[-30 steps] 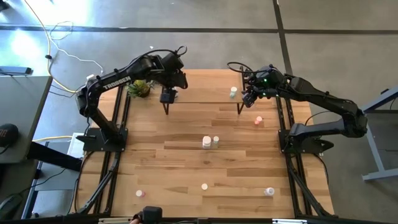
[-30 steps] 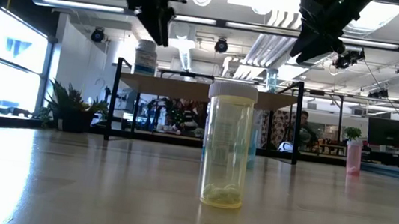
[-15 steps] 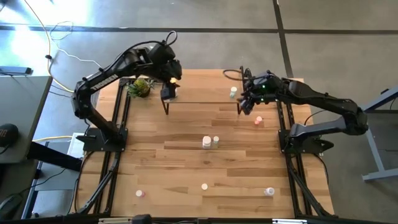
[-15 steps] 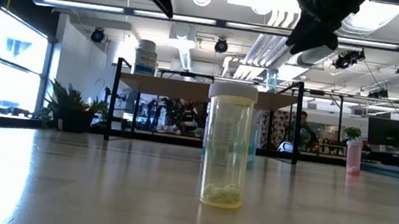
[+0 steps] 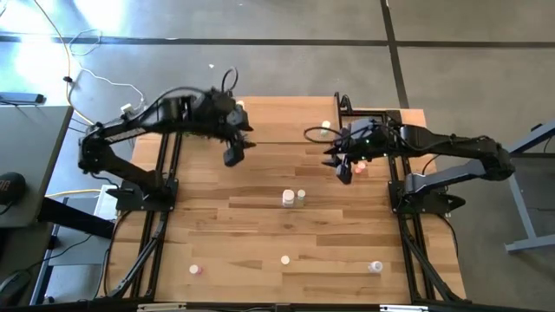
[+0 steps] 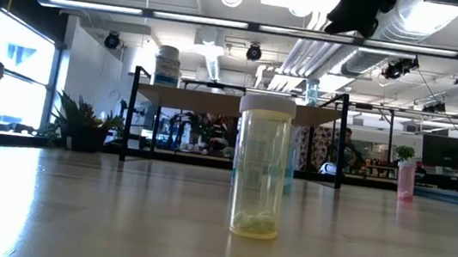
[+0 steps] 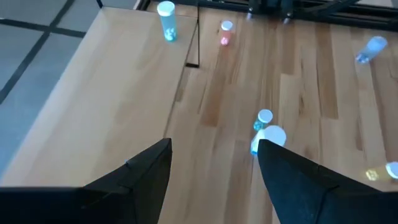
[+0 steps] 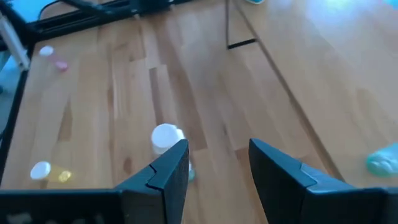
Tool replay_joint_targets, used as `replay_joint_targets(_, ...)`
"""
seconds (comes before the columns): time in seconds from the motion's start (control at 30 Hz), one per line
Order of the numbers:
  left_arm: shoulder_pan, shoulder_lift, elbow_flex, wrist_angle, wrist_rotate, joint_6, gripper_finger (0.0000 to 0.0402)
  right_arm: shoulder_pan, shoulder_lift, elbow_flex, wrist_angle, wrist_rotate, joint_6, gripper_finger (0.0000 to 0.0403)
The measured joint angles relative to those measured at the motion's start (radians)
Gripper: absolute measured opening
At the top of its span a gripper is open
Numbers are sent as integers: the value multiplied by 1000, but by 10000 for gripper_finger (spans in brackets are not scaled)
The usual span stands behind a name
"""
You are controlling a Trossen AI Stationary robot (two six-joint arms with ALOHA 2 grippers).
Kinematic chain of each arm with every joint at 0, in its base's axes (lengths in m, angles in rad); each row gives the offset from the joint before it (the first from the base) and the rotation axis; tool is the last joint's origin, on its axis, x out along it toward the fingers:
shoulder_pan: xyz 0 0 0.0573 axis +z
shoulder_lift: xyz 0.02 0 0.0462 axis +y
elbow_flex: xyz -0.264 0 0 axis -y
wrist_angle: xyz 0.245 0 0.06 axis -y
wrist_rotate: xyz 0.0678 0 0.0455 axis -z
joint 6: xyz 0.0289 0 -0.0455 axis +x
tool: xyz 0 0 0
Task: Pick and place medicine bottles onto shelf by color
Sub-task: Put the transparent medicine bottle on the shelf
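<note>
Now both arms have moved. A second ago they hung over the two ends of the shelf (image 5: 286, 121). Since then they have swung out past its front edge, toward the middle of the table (image 5: 260, 225).

The left gripper (image 5: 232, 157) hangs just in front of the shelf's left end. Its wrist view shows the fingers (image 7: 143, 171) spread wide with nothing between them. The right gripper (image 5: 344, 168) is just in front of the right end, right beside the pink bottle (image 5: 359, 168). Its fingers (image 8: 171, 165) are apart too, and it holds nothing.

So no bottle is being carried right now. I think both arms are done at the shelf and are going out for new bottles.

Three bottles are up on the shelf: the white bottle (image 6: 167, 65) and a small yellowish one at the left end and the greenish bottle (image 5: 325, 128) at the right end. The rest are on the table. The big white-capped bottle (image 5: 287, 199) and the small bottle (image 5: 301, 197) stand together in the middle, and both wrist cameras look at them. Three more sit well apart near the front edge.

I guess the right arm will go for the pink one, since it is closest.
</note>
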Motion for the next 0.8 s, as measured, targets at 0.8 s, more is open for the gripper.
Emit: replay_joint_targets(0.8, -487, -47, -309, 274, -474, -501, 227, 359, 1, -2, -358, -71, 511, 201)
